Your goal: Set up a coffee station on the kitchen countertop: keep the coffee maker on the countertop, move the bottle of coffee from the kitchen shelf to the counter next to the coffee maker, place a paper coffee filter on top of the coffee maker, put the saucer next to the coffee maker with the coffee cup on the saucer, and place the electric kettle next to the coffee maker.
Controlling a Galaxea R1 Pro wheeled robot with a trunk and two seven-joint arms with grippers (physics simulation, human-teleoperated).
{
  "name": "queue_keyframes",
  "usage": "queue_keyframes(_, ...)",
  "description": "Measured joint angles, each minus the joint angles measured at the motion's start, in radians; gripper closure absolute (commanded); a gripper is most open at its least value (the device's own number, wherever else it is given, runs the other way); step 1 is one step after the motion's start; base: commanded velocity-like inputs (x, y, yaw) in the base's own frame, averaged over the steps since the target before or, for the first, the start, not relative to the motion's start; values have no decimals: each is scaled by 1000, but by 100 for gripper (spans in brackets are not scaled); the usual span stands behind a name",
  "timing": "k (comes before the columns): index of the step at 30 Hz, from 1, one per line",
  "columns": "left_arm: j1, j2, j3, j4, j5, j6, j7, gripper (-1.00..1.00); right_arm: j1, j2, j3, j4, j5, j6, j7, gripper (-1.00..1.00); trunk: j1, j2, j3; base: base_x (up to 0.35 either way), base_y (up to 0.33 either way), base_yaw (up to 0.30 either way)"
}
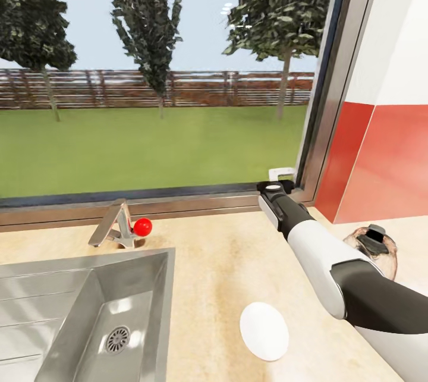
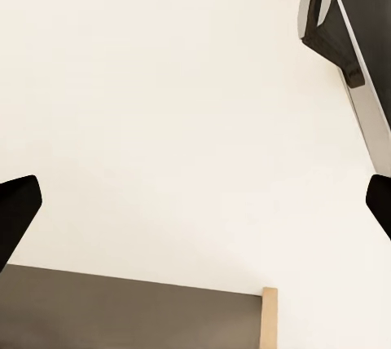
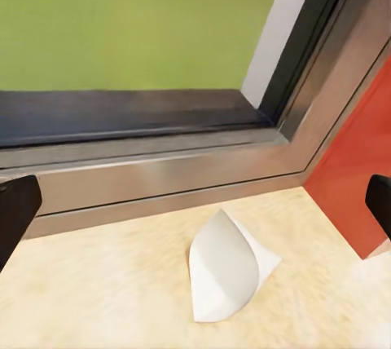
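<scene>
1. The right tool (image 1: 274,182) is stretched out over the tabletop (image 1: 220,263) toward the back corner, where the window frame (image 1: 324,102) meets the red wall panel (image 1: 380,162).
2. In the right wrist view its two dark fingertips (image 3: 16,214) sit at opposite edges of the frame, wide apart, with nothing between them.
3. The paper coffee filter (image 3: 228,267), a white folded cone, lies on the tabletop just ahead of the right tool, near the window sill (image 3: 147,170) and the red panel.
4. Behind the right tool, beside the white forearm, stands the electric kettle (image 1: 375,251), partly hidden by the arm; its black lid shows.
5. The saucer (image 1: 264,331) lies flat on the tabletop further back from the right tool, on the sink side of the arm and well apart from the kettle.
6. The grey sink (image 1: 89,310) with its tap (image 1: 116,227) and a red knob sits to the left of the right tool.
7. The left tool (image 2: 195,202) has its dark fingertips spread wide and empty, facing a pale wall, with a dark slab and a pale wood edge in view beyond.
</scene>
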Motion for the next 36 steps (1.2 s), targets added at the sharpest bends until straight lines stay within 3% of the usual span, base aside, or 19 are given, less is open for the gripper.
queue_keyframes(9, 0, 0, 0, 0, 0, 0, 0, -100, 0, 1, -1, 39, -1, -1, -1, -100, 0, 0, 0, 0, 0, 0)
queue_keyframes(12, 0, 0, 0, -1, 0, 0, 0, -100, 0, -8, -3, 101, 2, -60, -2, -100, 0, 0, 0, 0, 0, 0)
queue_keyframes(29, 0, 2, -1, -1, 0, -2, -2, -100, 0, -99, -4, 155, 2, -77, -4, -100, 0, 0, 0, 0, 0, 0)
queue_keyframes(36, 0, 1, -1, -1, 0, -2, -2, -100, 1, -107, -2, 156, 1, -77, -3, -100, 0, 0, 0, 0, 0, 0)
